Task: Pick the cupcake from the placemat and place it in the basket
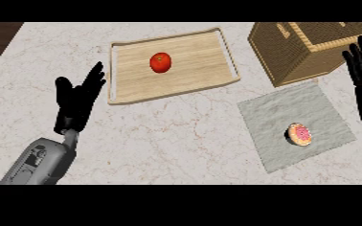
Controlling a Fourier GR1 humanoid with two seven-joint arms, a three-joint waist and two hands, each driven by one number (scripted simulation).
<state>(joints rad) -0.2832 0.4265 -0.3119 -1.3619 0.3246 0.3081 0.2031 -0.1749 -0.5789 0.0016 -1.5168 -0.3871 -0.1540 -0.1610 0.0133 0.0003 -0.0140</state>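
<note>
A small cupcake (299, 133) with pink frosting sits on the grey placemat (283, 110) at the right of the counter. Behind the placemat stands the woven basket (297, 52) at the top right corner. My right hand (354, 67) shows only at the right edge, fingers straight, beside the basket and well above the cupcake. At the left my left hand (76, 100) rests open with fingers up, far from the cupcake.
A wooden tray (134, 72) lies at the back middle with a red tomato (160, 62) on it. The marble counter's far edge runs along the top, with dark floor at the top left corner.
</note>
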